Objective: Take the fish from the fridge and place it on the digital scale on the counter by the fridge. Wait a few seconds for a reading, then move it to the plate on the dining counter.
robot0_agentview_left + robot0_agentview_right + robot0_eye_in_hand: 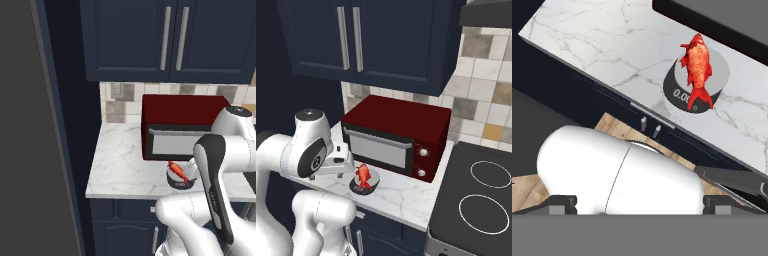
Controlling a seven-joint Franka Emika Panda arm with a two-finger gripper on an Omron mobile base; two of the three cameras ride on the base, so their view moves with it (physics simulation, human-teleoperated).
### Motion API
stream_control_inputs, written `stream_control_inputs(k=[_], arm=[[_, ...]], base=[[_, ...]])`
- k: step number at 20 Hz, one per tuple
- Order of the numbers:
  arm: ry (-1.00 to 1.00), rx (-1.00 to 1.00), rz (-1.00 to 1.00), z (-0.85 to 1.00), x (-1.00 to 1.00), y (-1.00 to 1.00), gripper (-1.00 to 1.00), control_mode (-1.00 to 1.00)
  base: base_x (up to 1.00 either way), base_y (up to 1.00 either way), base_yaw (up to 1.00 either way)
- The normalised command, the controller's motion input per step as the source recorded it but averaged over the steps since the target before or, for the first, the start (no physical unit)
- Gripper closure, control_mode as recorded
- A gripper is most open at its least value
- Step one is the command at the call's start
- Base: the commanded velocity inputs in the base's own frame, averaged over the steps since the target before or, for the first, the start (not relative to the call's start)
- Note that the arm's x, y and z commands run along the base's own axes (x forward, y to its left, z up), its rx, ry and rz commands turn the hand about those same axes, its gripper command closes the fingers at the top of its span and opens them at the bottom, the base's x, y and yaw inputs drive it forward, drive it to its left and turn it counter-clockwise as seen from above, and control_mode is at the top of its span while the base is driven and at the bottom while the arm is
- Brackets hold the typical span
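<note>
the fish (697, 67) lay on the digital scale (674, 85) on the tabletop (120, 165) before the red microwave (396, 130), left free, i judged, for a reading, while the fingers (562, 204) stood apart, holding nothing.

The orange-red fish (697, 67) lies on top of the digital scale (674, 85), a squat round dark grey device showing digits on its front. The scale sits on the white marble table (120, 165), just before the red microwave (401, 132).
</note>
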Motion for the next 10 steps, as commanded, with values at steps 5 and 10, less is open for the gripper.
stream_control_inputs(k=[5,10], arm=[[0.0,-0.01,0.0,-0.13,0.41,0.0,-1.0,-1.0],[0.01,-0.06,0.0,-0.45,0.86,0.0,-1.0,-1.0]], base=[[0.0,0.0,0.0],[0.0,0.0,0.0]])
